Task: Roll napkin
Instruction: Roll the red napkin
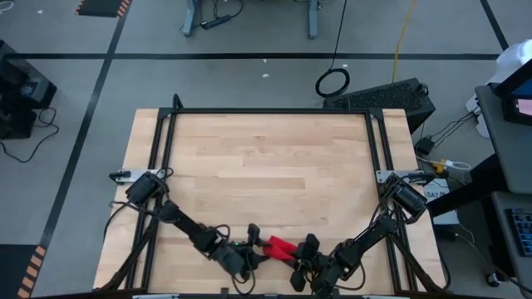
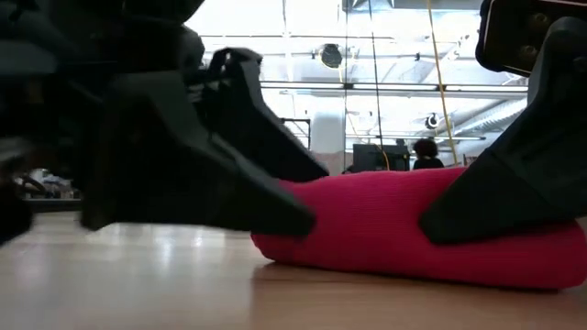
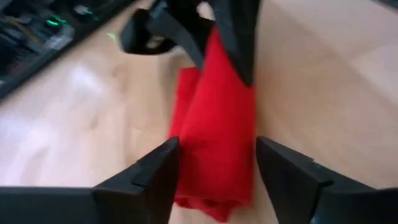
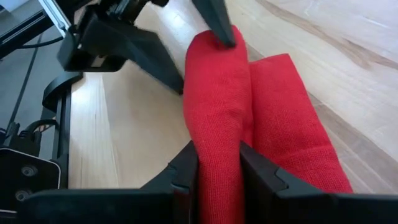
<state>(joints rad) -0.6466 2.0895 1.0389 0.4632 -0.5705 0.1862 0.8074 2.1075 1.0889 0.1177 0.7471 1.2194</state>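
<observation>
So the bright red soft fabric napkin (image 1: 280, 247) is sitting near the front edge of the light wooden desk (image 1: 266, 166), already bunched into a fat sausage-like roll, with both arms crowding in on it from either end.

The right pincer (image 4: 219, 165) is pinching a raised fold of the cloth between its two dark fingers (image 4: 186, 168), pressed tight against the fabric on both sides. The left pincer (image 3: 217, 165) is spread, its fingers standing either side of the roll's end with the cloth filling the space between them, so it's straddling the cloth rather than gripping it.

The bit that matters, I reckon: the roll's long axis is running pretty much straight from one pincer to the other, slanting a little across the desk in the overhead shot. Each pincer is sitting at its own end, so neither is really nearer. My guess is the rolling is mostly done and whatever comes next is tightening or tidying along that axis. Can't make out the white tag anywhere.
</observation>
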